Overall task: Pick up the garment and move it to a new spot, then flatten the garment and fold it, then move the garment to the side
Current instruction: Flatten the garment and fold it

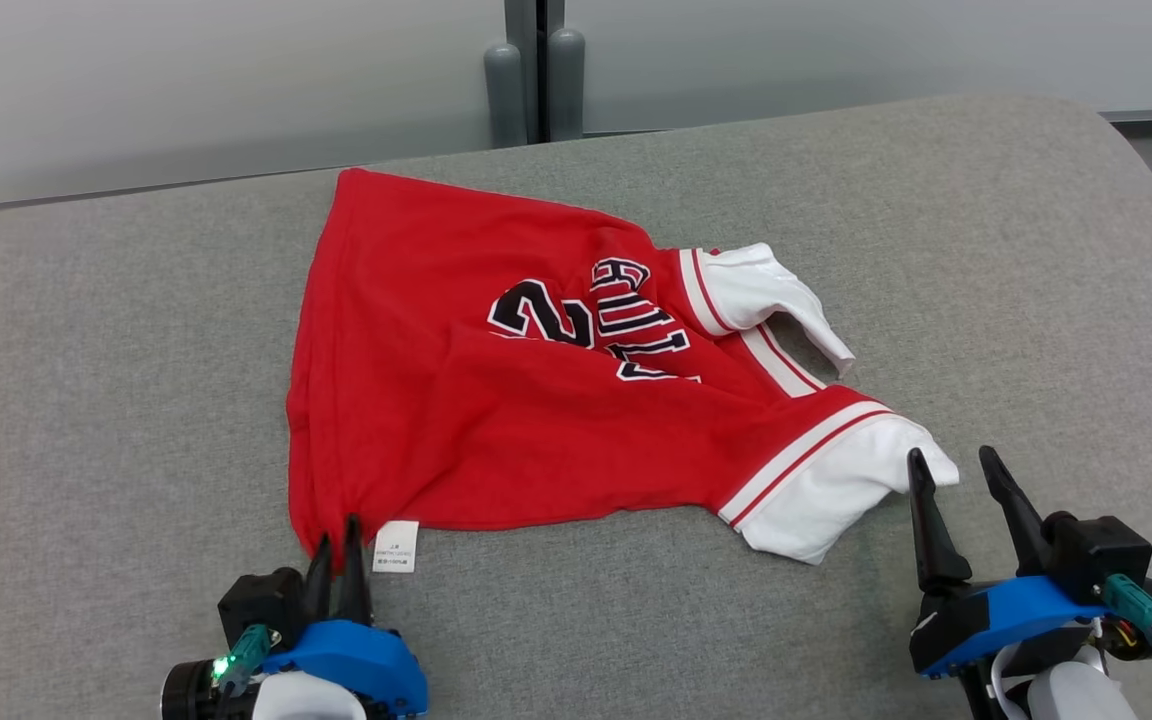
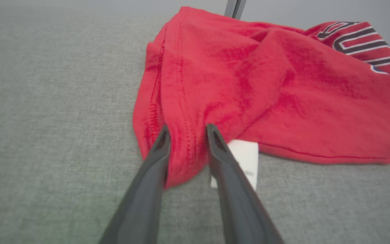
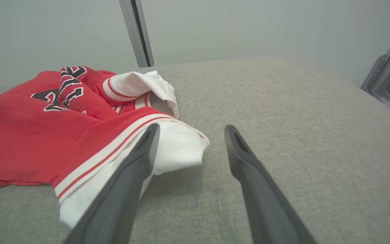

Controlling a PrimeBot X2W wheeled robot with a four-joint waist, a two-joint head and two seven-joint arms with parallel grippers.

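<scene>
Red jersey [image 1: 456,420], lettering creased, unreadable; left gripper [image 1: 338,530] pinching its hem corner; right gripper [image 1: 952,456] spread beside white sleeve [image 1: 836,500]; label [image 1: 396,547] print illegible.

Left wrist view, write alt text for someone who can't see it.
The left gripper pinches a bunched hem corner of a red garment between its two dark fingers. A white label pokes out beside one finger, and the garment lies crumpled on a grey fabric surface.

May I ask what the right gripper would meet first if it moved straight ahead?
Probably the white sleeve of the garment, whose edge lies beside the right gripper's left finger; otherwise bare grey cushion. Depth is unclear.
</scene>
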